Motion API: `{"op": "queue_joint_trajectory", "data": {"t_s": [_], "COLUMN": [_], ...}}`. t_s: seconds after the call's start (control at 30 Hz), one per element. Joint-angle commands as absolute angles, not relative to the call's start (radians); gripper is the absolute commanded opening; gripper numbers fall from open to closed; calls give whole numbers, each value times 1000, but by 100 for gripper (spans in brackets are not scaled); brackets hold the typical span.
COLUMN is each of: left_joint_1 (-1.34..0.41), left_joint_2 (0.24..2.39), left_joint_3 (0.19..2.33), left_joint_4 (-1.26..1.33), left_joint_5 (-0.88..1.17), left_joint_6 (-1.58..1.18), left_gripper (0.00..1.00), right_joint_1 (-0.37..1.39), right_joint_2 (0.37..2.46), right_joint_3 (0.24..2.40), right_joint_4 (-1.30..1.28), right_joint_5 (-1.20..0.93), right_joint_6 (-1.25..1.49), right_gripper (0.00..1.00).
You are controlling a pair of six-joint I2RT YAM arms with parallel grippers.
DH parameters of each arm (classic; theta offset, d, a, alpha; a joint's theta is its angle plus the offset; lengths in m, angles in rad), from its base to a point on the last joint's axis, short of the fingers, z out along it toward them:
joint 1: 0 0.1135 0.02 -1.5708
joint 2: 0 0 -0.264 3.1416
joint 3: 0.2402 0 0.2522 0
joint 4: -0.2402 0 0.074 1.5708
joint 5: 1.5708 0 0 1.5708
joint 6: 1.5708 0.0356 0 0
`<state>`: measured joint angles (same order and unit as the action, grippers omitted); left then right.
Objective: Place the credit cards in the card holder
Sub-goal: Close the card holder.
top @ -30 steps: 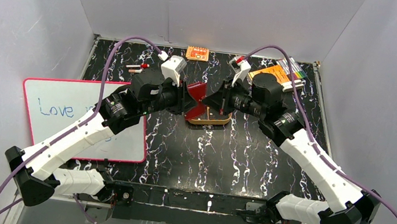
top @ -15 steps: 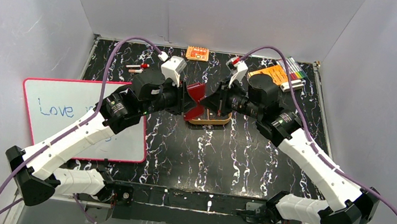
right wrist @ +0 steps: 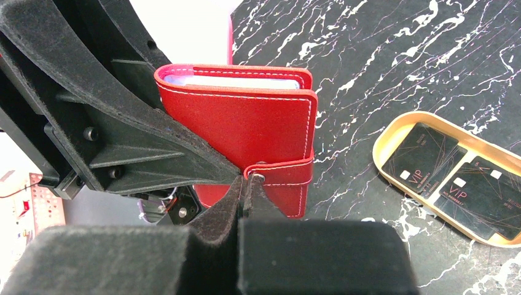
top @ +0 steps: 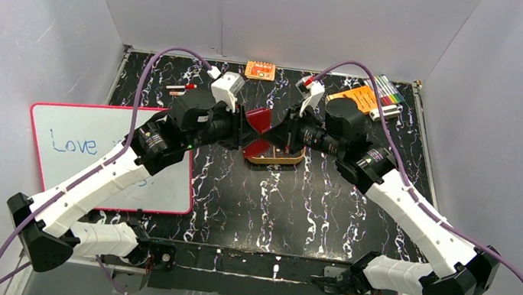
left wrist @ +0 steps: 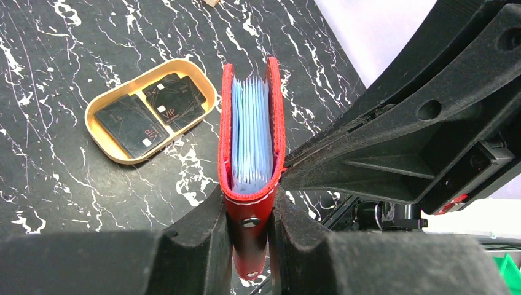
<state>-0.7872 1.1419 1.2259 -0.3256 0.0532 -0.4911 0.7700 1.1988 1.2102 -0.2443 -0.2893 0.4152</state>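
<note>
Holding the card holder (right wrist: 246, 132) up in the air over the middle of the table, above the far-left side of the tan oval tray (left wrist: 100, 106), covers nearly together over the bluish inner pockets. Gripping its spine end with the left gripper (left wrist: 252, 233), jaws drawn in narrow against the red covers. Pinching the snap tab (right wrist: 279, 173) with the right gripper (right wrist: 244, 184), jaws pressed fully together on it (whether the snap is undone cannot be told). Two dark credit cards (left wrist: 132, 126) lying flat in the tray, apparently none loaded yet. Likely to go wrong on the pull: tugging the tab too hard or off-line could drag the holder out of the left grip and drop it onto the tray, while pulling too gently could let the thin tab slide from the pinch. With both grippers busy, no way to fetch a card without letting go somewhere.
</note>
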Motion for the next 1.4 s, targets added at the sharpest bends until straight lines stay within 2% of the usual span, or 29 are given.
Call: {"op": "queue_joint_trajectory", "data": {"t_s": [0.0,0.27,0.5,0.87,1.37], "left_joint_1": [-808,-808,-807,-807,-807], "left_joint_2": [1095,1085,1083,1091,1082], "left_joint_3": [1249,1267,1272,1273,1268], "left_joint_4": [-200,-307,-342,-314,-303], "left_joint_5": [128,-109,-182,-55,-6], "left_joint_6": [-515,-519,-531,-519,-503], "left_gripper": [0,0,0,0,0], "right_joint_1": [799,799,799,799,799], "right_joint_2": [1183,1134,1125,1134,1144], "right_joint_3": [1241,1236,1235,1212,1208], "right_joint_4": [-177,-226,-207,-125,-102], "right_joint_5": [-306,-270,-265,-275,-256], "right_joint_6": [425,408,416,445,456], "right_gripper": [0,0,0,0,0]}}
